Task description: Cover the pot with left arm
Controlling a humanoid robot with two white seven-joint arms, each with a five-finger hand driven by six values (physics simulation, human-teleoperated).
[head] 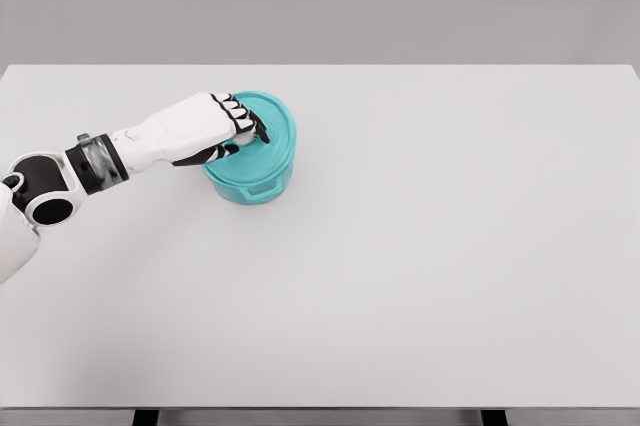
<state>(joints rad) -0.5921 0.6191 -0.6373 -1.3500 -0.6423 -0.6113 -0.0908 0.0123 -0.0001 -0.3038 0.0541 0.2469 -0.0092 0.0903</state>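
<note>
Teal pot (248,178) stands on the white table (420,266), left of centre and toward the far half of the surface. One side handle shows at the front of the pot body, low on the wall facing the camera. Matching teal lid (272,131) sits across the top of the pot; from the head view it appears to lie tilted or shifted toward the right rim rather than squarely seated, though I cannot tell for sure whether it is fully down.

Left arm enters from the lower left edge: black shoulder and elbow joints, a grey wrist collar, then the white forearm running up and right to the pot. Left hand (232,124) is over the left part of the lid, fingers (240,112) curled down onto it, with dark fingertip segments at about the lid's middle. The fingers look closed around something at the lid's top, probably its knob, but the knob itself is hidden under the hand. The thumb side lies below the palm, against the pot's upper left rim.

Right arm does not show.
</note>
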